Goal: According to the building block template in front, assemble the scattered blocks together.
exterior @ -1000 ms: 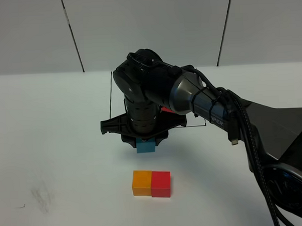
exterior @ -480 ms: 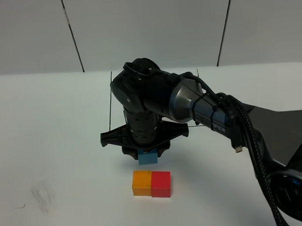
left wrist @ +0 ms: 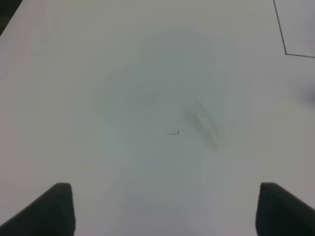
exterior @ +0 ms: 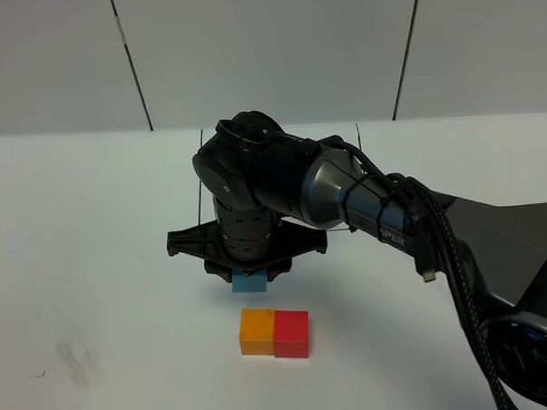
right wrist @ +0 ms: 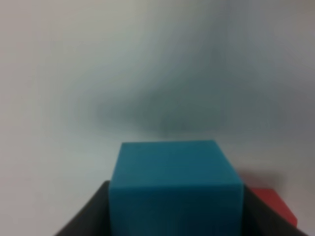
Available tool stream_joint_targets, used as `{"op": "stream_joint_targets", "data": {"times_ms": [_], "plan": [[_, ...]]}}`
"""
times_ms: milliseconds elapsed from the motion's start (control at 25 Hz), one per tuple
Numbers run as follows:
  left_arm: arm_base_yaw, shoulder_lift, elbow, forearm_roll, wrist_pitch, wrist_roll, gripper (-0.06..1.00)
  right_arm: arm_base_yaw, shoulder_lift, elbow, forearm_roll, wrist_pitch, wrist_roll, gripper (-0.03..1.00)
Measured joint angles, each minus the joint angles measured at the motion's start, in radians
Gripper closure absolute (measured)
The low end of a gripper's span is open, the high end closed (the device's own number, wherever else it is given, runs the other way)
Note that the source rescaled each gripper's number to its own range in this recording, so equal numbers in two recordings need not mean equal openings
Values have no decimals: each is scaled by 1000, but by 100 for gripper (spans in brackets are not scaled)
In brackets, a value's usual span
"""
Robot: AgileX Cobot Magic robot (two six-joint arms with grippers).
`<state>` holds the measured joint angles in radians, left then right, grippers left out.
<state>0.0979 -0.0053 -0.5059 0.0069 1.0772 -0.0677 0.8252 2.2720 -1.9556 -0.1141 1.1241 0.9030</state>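
Blue cube (exterior: 250, 282), one of three, sits clamped between the right gripper's (exterior: 249, 277) jaws; left gripper (left wrist: 162, 209) gapes, empty.

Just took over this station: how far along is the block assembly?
Done: the orange block and red block sit joined on the table. In hand: the right gripper holds the blue block just behind them. Left: seating blue against the pair; the arm hides the template.

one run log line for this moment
right tool: shut on blue cube, behind orange cube | orange cube touching red cube | left tool: open, empty
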Motion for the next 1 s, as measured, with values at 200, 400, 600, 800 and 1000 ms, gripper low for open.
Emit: {"op": "stream_joint_targets", "data": {"times_ms": [200,400,600,800,1000], "plan": [[0,0,0,0,0,0,32,-1,12,0,-6,0,19,97],[0,0,0,13,0,0,32,-1,34,0,-8,10,24,97],[0,0,0,23,0,0,32,-1,42,0,-26,21,37,97],[0,0,0,33,0,0,32,-1,53,0,-25,24,40,97],[0,0,0,74,0,0,32,-1,59,0,-24,24,40,97]]}}
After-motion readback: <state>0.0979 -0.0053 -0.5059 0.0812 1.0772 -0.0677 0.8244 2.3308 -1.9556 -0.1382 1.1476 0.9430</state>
